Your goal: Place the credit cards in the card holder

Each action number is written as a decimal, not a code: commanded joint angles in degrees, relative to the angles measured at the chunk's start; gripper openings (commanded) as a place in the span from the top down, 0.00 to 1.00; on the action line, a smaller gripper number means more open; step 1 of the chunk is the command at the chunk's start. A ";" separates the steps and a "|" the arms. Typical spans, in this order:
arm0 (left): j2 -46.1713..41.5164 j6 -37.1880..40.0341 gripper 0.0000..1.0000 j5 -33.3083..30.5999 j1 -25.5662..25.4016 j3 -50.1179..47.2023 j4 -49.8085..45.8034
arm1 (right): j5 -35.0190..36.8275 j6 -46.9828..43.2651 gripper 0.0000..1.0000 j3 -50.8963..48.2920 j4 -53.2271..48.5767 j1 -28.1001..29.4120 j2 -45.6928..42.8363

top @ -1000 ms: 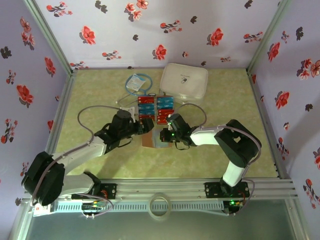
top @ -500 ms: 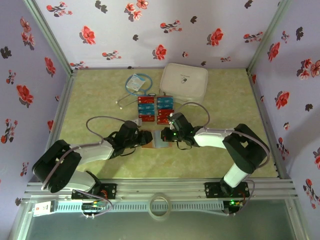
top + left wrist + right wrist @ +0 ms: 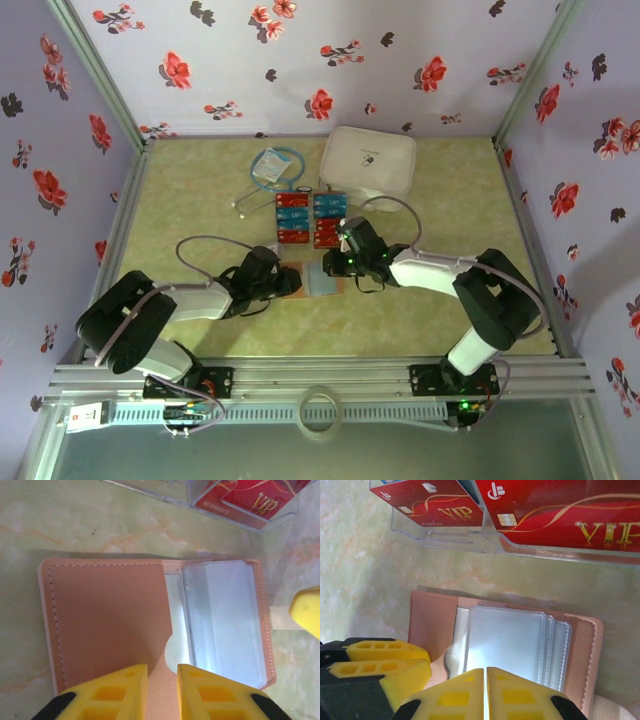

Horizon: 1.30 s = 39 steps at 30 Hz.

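Cards (image 3: 427, 505) in clear, perhaps acrylic, trays (image 3: 445, 534)

Left pincer (image 3: 162, 674) lowered, closed onto opened card holder (image 3: 110, 615)

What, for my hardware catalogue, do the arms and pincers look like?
The left arm and right arm: white links, black joints, a grey cable on each. The left pincer and right pincer: yellow fingers with rectangular cut-outs on black mounts.

so the card holder (image 3: 110, 625) looks like matt tan leather with stitched edges, shiny clear plastic sleeves (image 3: 220, 615) on its 3 o'clock half. The credit cards (image 3: 560, 510) are glossy plastic, sitting in a see-through acrylic tray (image 3: 445, 534). The tabletop (image 3: 75, 525) is smooth, marble-look.
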 commanded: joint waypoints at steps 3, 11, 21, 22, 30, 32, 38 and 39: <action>0.95 2.70 0.78 -1.07 -0.42 -0.78 0.71 | -0.45 -2.86 0.91 2.79 -2.93 -0.90 2.57; 1.68 3.40 0.78 -0.99 -0.43 -0.43 0.28 | -0.80 -4.04 0.92 3.77 -3.03 -1.92 5.65; 2.56 4.73 0.65 -0.72 -0.46 0.45 -0.42 | -2.96 -4.11 0.93 3.34 -1.55 -2.05 8.52; 2.52 4.67 0.62 -0.70 -0.42 0.54 -0.37 | -3.15 -3.86 0.93 3.14 -1.29 -2.05 8.46; 2.65 5.32 0.46 -0.72 -0.82 1.54 -0.69 | -4.94 -1.66 0.93 1.66 1.80 -1.79 8.60; 2.85 5.76 0.45 -0.80 -0.99 2.07 -1.44 | -5.11 -1.50 0.93 1.84 2.13 -1.62 8.91; 3.63 7.61 0.45 -2.32 -2.25 4.14 -4.92 | -5.33 -1.21 0.94 2.02 2.60 -1.01 9.52; 3.76 8.03 0.45 -2.79 -2.63 4.58 -5.70 | -5.23 -1.05 0.94 1.93 2.69 -1.02 9.49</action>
